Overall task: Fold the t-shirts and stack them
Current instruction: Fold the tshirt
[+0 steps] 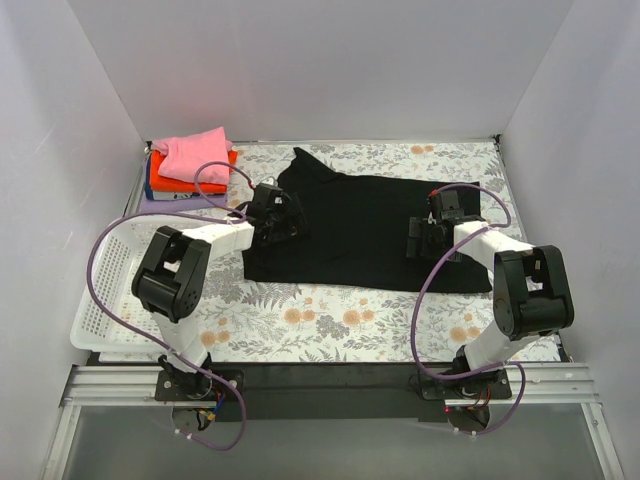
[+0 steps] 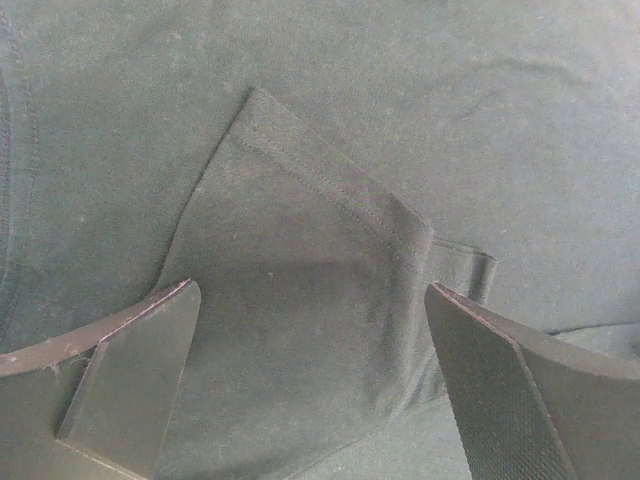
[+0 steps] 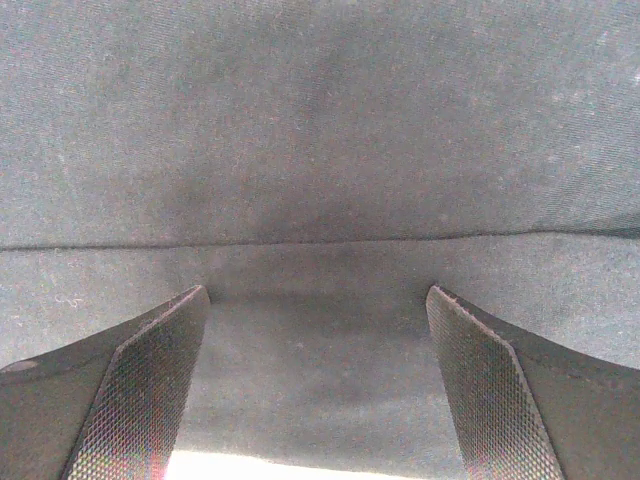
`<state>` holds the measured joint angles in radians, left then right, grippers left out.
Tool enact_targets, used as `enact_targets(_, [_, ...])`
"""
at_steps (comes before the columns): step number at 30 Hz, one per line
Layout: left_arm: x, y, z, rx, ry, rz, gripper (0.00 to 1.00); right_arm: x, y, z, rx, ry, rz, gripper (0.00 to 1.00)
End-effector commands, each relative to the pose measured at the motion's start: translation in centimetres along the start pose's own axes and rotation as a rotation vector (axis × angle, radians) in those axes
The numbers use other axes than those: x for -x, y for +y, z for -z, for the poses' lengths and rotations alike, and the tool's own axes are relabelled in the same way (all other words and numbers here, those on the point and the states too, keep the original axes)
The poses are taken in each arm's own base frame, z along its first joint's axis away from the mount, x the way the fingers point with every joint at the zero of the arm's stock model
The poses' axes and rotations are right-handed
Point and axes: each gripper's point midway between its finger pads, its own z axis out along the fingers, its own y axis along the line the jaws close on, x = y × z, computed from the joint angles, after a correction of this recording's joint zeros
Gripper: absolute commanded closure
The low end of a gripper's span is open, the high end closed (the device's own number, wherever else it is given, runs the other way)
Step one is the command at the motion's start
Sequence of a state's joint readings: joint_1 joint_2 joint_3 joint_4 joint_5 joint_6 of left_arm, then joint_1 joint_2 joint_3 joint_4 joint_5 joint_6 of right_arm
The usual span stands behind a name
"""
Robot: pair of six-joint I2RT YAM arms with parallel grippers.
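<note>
The black t-shirt lies spread across the middle of the table, one sleeve pointing to the back. My left gripper is open over its left side, the jaws wide apart above a folded-over sleeve. My right gripper is open over its right side, the jaws straddling a fold line in the black cloth. Neither holds cloth. At the back left, a pink t-shirt lies on an orange one with a blue and a lilac layer beneath.
A white mesh basket stands at the left edge beside the left arm. The flower-patterned tablecloth covers the table. White walls close in the back and both sides. Purple cables loop off both arms.
</note>
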<state>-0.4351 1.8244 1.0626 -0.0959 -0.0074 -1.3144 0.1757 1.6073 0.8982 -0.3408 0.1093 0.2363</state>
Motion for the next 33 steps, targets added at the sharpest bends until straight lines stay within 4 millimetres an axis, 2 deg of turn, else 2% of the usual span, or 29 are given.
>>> enact_targets(1, [-3.5, 2.5, -0.1, 0.052, 0.072, 0.009, 0.04, -2.0, -0.7, -0.9, -0.033, 0.041, -0.012, 0.04])
enact_targets(6, [-4.6, 3.3, 0.1, 0.057, 0.082, 0.017, 0.04, -3.6, -0.4, -0.9, -0.01, 0.074, -0.015, 0.04])
enact_targets(14, [-6.6, 4.9, 1.9, 0.072, 0.099, 0.034, 0.04, -6.5, -0.8, 0.5, -0.02, 0.117, -0.016, 0.04])
enact_targets(20, [-9.2, 6.1, 3.5, 0.07, 0.15, 0.061, 0.04, -9.1, -0.7, 1.2, 0.001, 0.16, -0.017, 0.04])
enact_targets(33, [-11.8, 7.1, 6.6, 0.094, 0.178, 0.04, 0.04, -11.3, -0.2, 3.5, 0.033, 0.168, -0.007, 0.04])
